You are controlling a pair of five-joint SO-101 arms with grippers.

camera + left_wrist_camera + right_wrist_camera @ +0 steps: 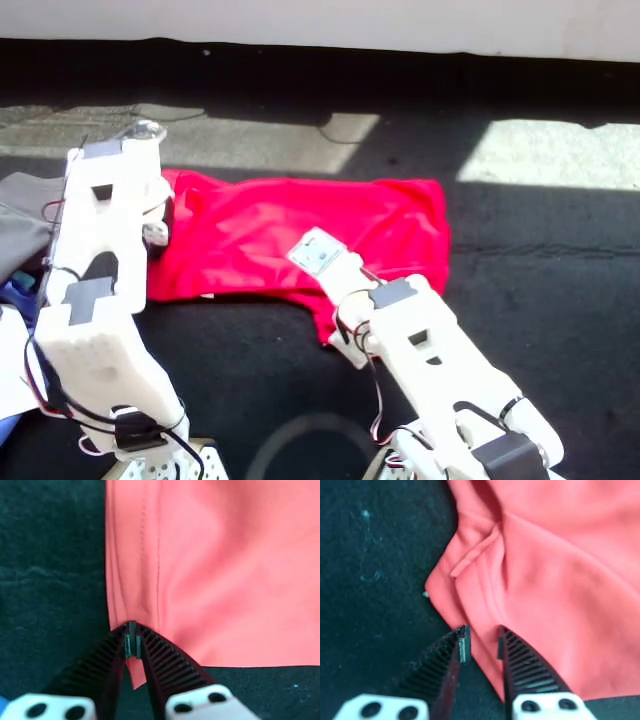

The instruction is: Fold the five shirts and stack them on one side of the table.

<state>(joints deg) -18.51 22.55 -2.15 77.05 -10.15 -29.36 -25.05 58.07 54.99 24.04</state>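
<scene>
A red shirt (pixel 300 230) lies spread flat across the middle of the black table (pixel 540 300). My left gripper (pixel 160 228) sits at the shirt's left end. In the left wrist view that gripper (pixel 131 641) is shut on the hem of the red shirt (pixel 220 570), near a corner. My right gripper (pixel 338 335) is at the small flap that sticks out of the shirt's near edge. In the right wrist view this gripper (pixel 481 647) is narrowly open, with the edge of the red shirt (pixel 555 580) running between the two fingers.
A grey shirt (pixel 22 225) lies at the far left, behind my left arm. Blue cloth (pixel 18 292) and white cloth (pixel 10 372) are bunched just in front of it. Bare black table stretches to the right of the red shirt.
</scene>
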